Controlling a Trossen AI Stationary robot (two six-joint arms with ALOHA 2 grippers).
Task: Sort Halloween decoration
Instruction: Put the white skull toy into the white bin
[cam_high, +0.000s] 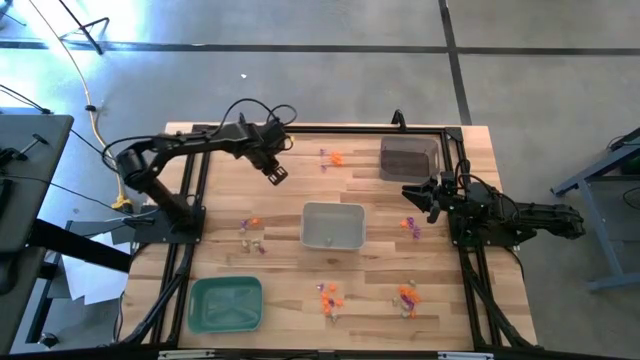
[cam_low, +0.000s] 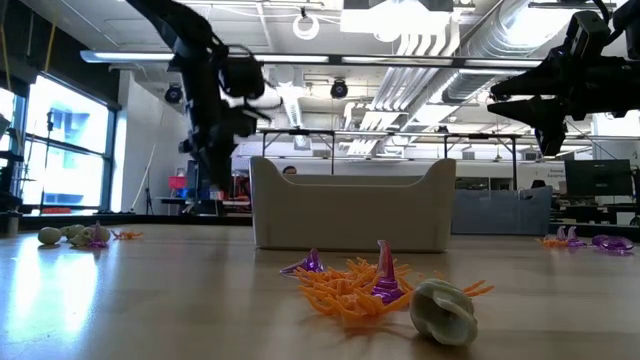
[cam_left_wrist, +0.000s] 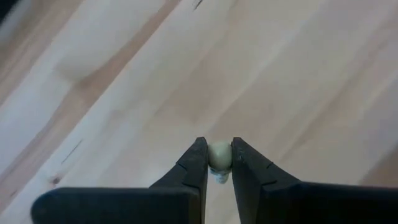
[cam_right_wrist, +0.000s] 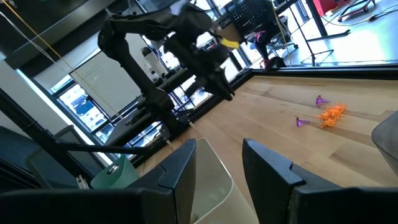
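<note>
Over the bare wooden tabletop (cam_high: 230, 260) toward its far left, the left claw (cam_high: 277, 176) hangs in the air, clenched on a small pale whitish-beige rounded trinket (cam_left_wrist: 219, 156) pinched between its two dark fingertips, as the left wrist view shows. Nothing but wood lies directly under it. The light grey rectangular plastic tray (cam_high: 333, 225) sits near the middle of the tabletop, to the claw's right and nearer the front edge, so the carried piece likely needs to travel rightward and forward to drop there; the green plastic tray (cam_high: 226, 303) at the front left corner lies well apart, and so does the dark grey tray (cam_high: 408, 158) at the far right. Which tray takes pale pieces cannot be told. Loose clusters of orange, purple and pale trinkets (cam_high: 252, 232) rest left of the grey tray, others (cam_high: 330, 296) along the front. Farther right, the right claw (cam_high: 418, 196) waits with its fingers apart, empty, raised beside the dark tray and above a purple pair (cam_high: 411, 227).
</note>
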